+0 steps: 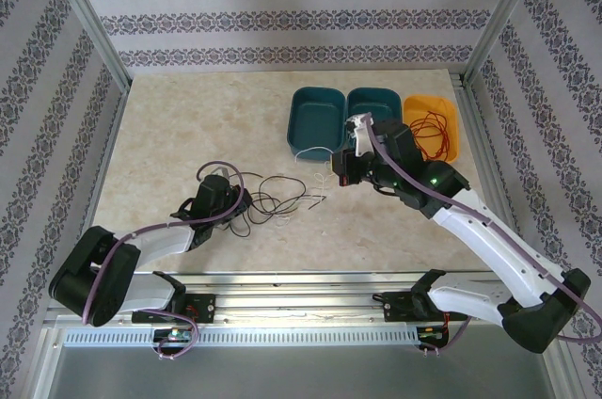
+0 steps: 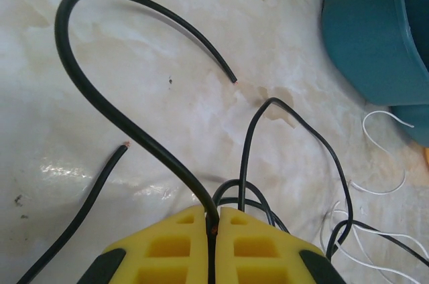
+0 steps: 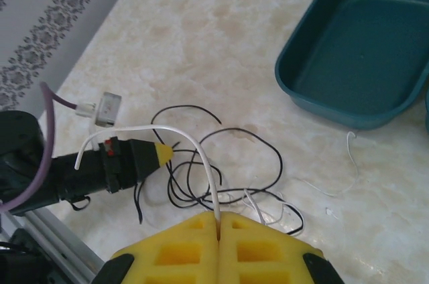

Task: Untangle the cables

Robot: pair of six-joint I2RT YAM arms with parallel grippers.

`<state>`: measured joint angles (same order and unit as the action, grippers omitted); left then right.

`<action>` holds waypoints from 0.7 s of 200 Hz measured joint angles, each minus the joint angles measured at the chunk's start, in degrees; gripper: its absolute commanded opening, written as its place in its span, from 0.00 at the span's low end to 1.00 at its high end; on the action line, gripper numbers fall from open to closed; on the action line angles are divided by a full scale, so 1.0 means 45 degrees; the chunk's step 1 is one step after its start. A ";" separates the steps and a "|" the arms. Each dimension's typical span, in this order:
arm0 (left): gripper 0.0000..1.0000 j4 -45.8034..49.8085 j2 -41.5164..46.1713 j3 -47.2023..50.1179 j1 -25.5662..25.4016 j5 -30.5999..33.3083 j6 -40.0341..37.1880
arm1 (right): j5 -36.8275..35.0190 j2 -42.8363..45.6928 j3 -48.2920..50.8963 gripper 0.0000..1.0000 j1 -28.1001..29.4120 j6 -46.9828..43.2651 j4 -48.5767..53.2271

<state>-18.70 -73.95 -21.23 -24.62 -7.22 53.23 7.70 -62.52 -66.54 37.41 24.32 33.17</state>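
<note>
The left tool (image 1: 233, 199) lies low on the bench (image 1: 188, 126), left of centre. In the left wrist view its yellow fingers (image 2: 174, 244) are clenched on a black cable (image 2: 100, 106). That cable rises out of the tool, loops to the far left and curves back to a cut end lying on the marble.

Just right of this tool a loose tangle of thinner black strands (image 1: 277, 199) sprawls on the bench, with fine white strands (image 2: 375, 237) mixed into its right side.

Further right, the right tool (image 1: 337, 173) hangs above the tangle's right edge. Its yellow fingers (image 3: 261, 247) are pressed together on a white cable (image 3: 155, 126). This cable arcs up and leftward, and its free end hangs in the air.

Beyond, at the back of the bench, stand two teal bins (image 1: 315, 119) side by side. Right of them is an orange bin (image 1: 433, 103) with a red cable (image 1: 431, 131) coiled inside.
</note>
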 measured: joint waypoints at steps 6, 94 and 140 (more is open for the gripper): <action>0.00 0.0078 0.0053 0.0000 0.0000 0.0000 -0.0097 | 0.0053 0.0044 -0.0112 0.04 0.0000 -0.0005 0.0024; 0.03 0.0355 0.0053 -0.0073 0.0000 -0.0005 -0.0656 | 0.0821 0.0024 -0.2880 0.04 -0.0005 -0.0199 0.0301; 0.06 0.0306 -0.0597 -0.0073 0.0000 -0.0102 -0.0656 | 0.1156 -0.0204 -0.4046 0.04 -0.0005 -0.0602 0.0316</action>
<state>-17.32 -76.64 -21.56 -24.62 -7.68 50.28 12.91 -63.44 -84.75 37.39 21.61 34.59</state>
